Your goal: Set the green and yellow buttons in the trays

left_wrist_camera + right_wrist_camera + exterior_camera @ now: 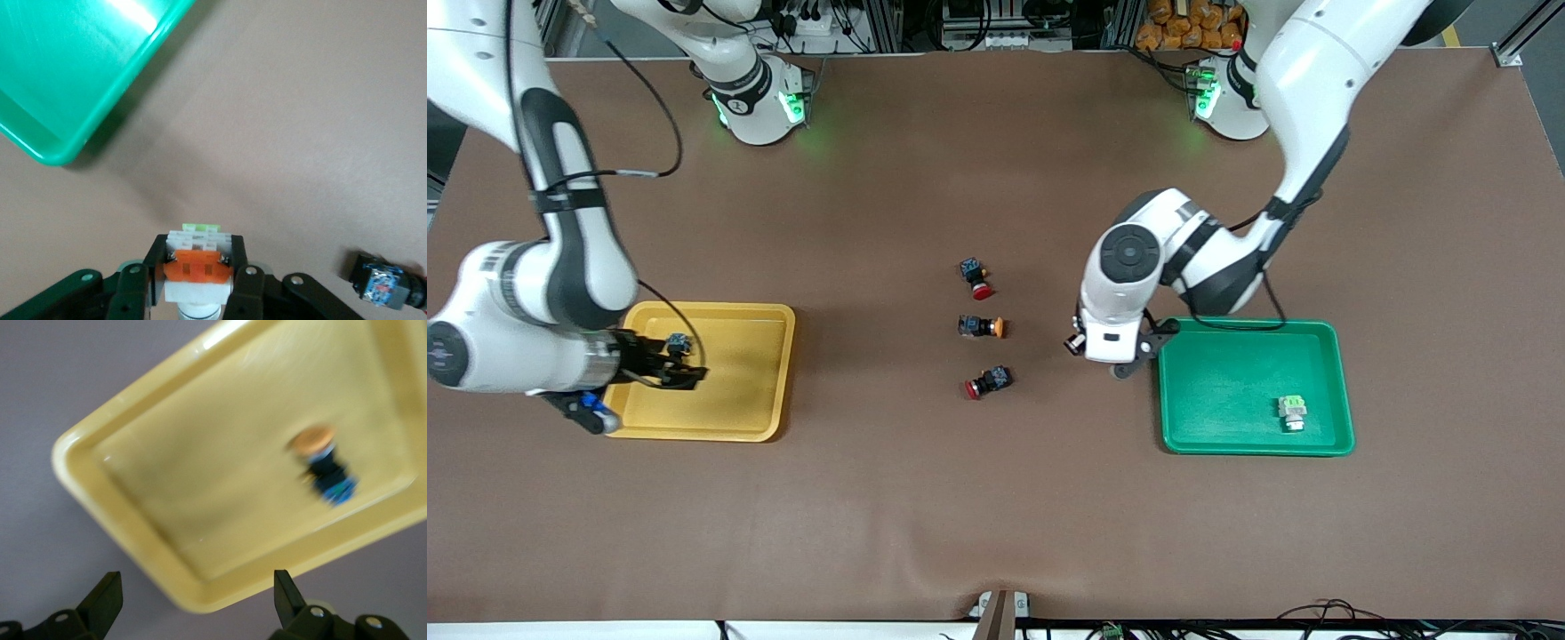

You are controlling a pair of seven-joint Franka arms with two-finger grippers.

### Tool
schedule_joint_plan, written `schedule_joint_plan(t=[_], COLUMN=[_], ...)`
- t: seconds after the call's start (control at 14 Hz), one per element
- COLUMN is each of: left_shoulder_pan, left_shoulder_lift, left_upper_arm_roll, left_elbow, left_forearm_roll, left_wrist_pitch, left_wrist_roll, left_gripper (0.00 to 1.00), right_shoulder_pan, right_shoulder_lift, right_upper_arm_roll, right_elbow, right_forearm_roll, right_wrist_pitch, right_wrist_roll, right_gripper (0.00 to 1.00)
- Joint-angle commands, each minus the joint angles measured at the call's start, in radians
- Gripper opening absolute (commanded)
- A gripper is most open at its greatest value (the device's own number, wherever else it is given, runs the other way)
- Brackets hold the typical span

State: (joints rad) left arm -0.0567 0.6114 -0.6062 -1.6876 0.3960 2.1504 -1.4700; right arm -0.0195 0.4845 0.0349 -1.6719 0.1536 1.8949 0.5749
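My left gripper [1136, 358] hangs over the bare table beside the green tray's [1232, 444] corner. In the left wrist view it [198, 270] is shut on a white-grey button with an orange face [198, 265]. A green-faced white-grey button [1292, 413] lies in the green tray. My right gripper [676, 372] is over the yellow tray [729, 431], open and empty [197, 600]. An orange-yellow capped black-blue button [325, 465] lies in that tray [133, 520], also seen in the front view [679, 342]. Another orange-yellow capped button [983, 326] lies at mid-table.
Two red-capped black-blue buttons lie at mid-table, one [975, 277] farther from the front camera than the orange-yellow one, one [987, 382] nearer. A black-blue button body [382, 287] shows near my left gripper. The green tray's corner [63, 143] shows in the left wrist view.
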Motion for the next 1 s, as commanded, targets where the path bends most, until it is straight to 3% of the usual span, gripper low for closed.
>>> schedule_joint_plan(t=[0.0, 0.21, 0.43, 0.71, 0.93], left_shoulder_pan=[0.121, 0.191, 0.256, 0.337, 0.383], left_shoulder_lift=[-0.016, -0.016, -0.018, -0.016, -0.005], left_upper_arm_roll=[-0.081, -0.093, -0.093, -0.093, -0.089], left_elbow=[-0.017, -0.017, -0.018, -0.014, -0.004], left_forearm_roll=[0.003, 0.004, 0.004, 0.006, 0.017], left_wrist_pitch=[-0.015, -0.067, -0.089, -0.093, -0.093], left_wrist_roll=[0.097, 0.227, 0.359, 0.535, 0.620], left_gripper=[0.00, 0.00, 0.00, 0.00, 0.00], right_shoulder_pan=[0.102, 0.255, 0.401, 0.550, 0.602], right_shoulder_lift=[0.006, 0.014, 0.040, 0.107, 0.146], right_upper_arm_roll=[-0.006, -0.007, -0.007, -0.009, -0.009], right_elbow=[0.005, -0.002, -0.002, -0.003, -0.003], right_forearm_roll=[0.027, 0.090, 0.089, 0.089, 0.087], right_wrist_pitch=[0.015, 0.130, 0.251, 0.401, 0.447], right_wrist_roll=[0.236, 0.587, 0.868, 1.057, 1.129], right_gripper=[1.00, 1.00, 1.00, 1.00, 1.00])
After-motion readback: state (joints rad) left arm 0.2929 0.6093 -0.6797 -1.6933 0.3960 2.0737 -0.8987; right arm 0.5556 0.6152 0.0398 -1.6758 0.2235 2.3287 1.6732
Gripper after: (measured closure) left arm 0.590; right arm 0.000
